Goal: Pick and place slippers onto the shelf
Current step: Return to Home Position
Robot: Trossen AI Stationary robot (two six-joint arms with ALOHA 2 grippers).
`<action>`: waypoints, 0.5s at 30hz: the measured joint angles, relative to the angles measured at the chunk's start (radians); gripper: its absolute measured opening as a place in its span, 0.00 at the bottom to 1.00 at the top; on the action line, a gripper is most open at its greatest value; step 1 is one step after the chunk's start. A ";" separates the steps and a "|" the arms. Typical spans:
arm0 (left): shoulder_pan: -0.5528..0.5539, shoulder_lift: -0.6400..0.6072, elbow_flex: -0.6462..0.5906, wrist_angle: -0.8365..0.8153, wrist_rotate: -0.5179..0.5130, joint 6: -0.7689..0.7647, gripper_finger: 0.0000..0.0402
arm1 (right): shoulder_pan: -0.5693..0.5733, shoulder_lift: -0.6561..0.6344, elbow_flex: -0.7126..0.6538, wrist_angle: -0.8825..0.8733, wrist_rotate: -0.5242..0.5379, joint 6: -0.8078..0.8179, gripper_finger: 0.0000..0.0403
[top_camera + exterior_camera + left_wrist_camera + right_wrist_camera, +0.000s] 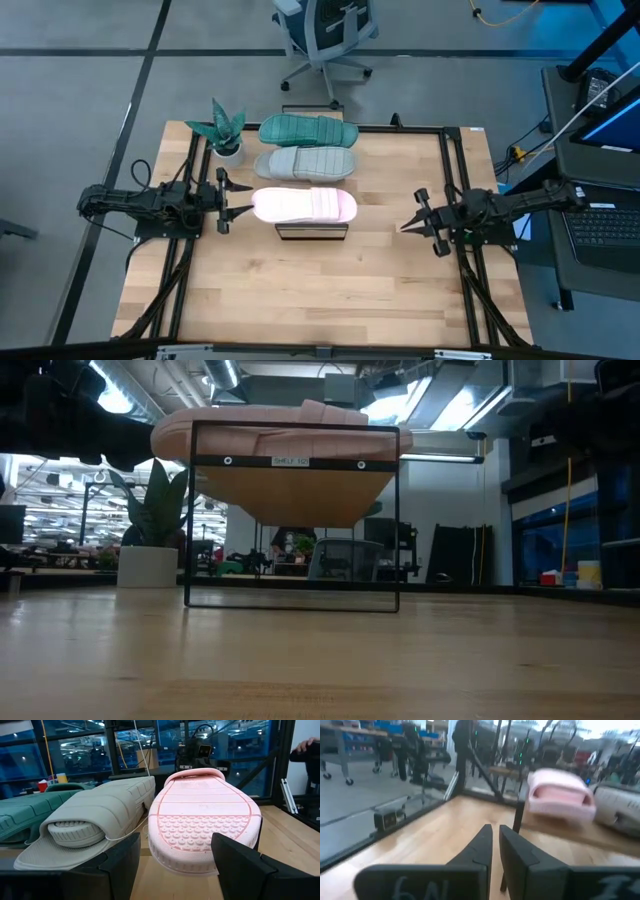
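Observation:
The pale pink slipper (305, 205) lies sole down on top of the shelf (312, 232), a low frame with a dark front edge; the low view shows it overhanging the shelf's top (290, 461). Behind it, the light grey slipper (305, 163) and the teal green slipper (308, 129) lie side by side on the shelf too. My left gripper (248, 201) is open just left of the pink slipper's end (200, 840), fingers level and apart from it. My right gripper (405, 227) is shut and hovers right of the shelf, pointing at it (495, 832).
A small potted plant (225, 130) stands at the far left, beside the teal slipper's end. Bare wooden tabletop (320, 300) stretches across the near half. An office chair (325, 35) stands beyond the far edge, and a laptop desk (600, 200) is off to the right.

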 joint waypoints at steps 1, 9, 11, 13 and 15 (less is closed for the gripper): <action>0.000 0.000 0.000 0.000 0.000 0.000 0.59 | 0.000 -0.023 0.000 -0.003 0.000 0.003 0.09; 0.000 0.000 0.000 0.000 0.000 0.000 0.59 | -0.059 -0.226 0.000 -0.146 -0.002 0.013 0.09; 0.000 0.000 0.000 0.000 -0.001 0.000 0.59 | -0.080 -0.226 0.000 -0.148 -0.003 0.051 0.09; 0.000 0.000 0.000 0.000 -0.001 0.000 0.59 | -0.100 -0.226 0.000 -0.155 -0.016 0.050 0.09; 0.000 0.000 0.000 0.000 -0.001 0.000 0.59 | -0.110 -0.226 0.000 -0.168 -0.022 0.007 0.09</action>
